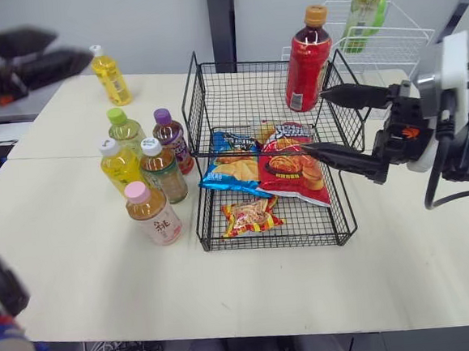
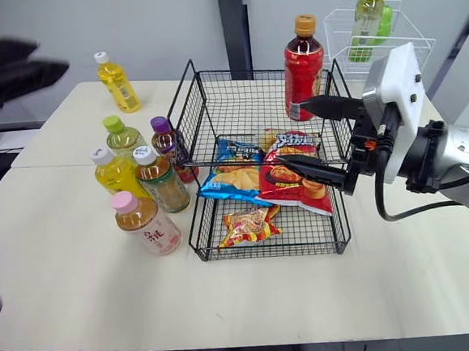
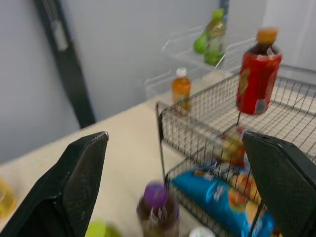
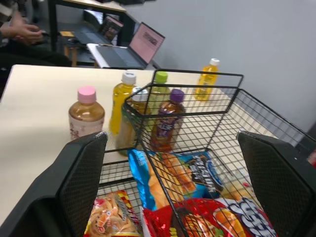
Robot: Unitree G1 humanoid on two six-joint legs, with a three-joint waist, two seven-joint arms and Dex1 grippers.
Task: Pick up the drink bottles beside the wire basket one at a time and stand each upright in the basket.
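Inside wire basket (image 1: 194, 105) — snack bags (image 1: 289, 173), red bottle (image 1: 307, 62) upright

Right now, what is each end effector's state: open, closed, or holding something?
Left end effector: open, holding nothing.
Right end effector: open, holding nothing, over the wire basket.

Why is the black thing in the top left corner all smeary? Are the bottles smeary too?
Left eye view: the left end effector is smeared, like motion blur, but the pink-capped bottle and wire basket look crisp. Left wrist view: the purple-capped bottle is fuzzy too.
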